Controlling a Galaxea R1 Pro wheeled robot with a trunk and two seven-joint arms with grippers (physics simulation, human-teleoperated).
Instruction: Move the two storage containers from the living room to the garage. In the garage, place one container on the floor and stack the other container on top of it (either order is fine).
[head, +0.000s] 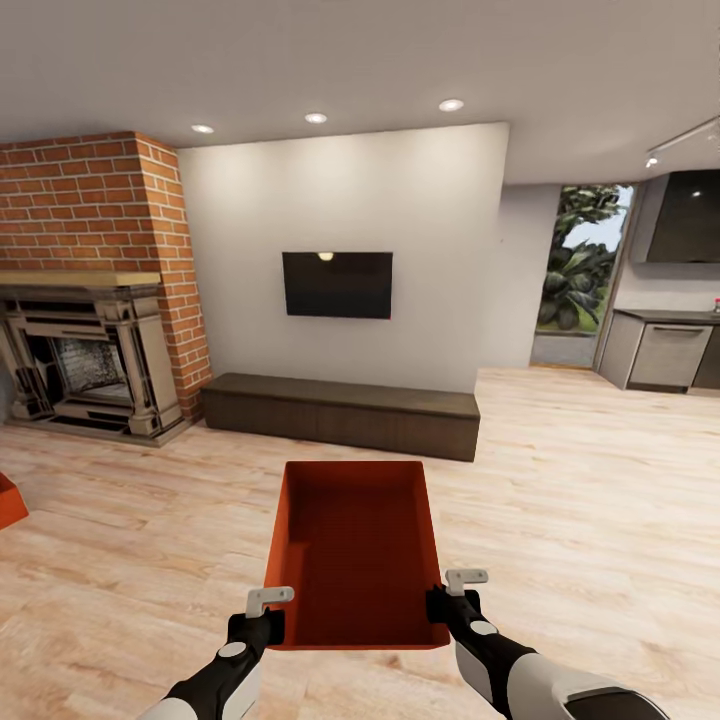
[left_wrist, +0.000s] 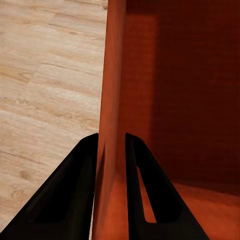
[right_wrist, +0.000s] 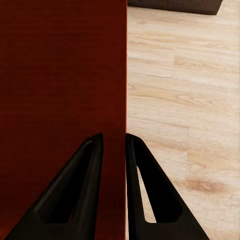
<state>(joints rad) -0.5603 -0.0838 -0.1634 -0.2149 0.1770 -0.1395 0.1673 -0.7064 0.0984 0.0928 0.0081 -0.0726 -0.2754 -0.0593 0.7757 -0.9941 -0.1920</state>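
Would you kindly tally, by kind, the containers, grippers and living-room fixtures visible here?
Red-orange storage containers: 2 (held container, second container at the picture's left edge)
Grippers: 2 (left gripper, right gripper)
Fireplace: 1
Wall television: 1
Low media cabinet: 1
Total: 7

Two storage containers (head: 355, 545) (head: 8, 500), two hands (head: 268, 612) (head: 452, 596).

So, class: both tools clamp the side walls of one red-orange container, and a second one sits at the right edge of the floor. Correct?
Not quite. The second container sits at the left edge of the wood floor, per the head view. The left tool and right tool do clamp the held container's side walls.
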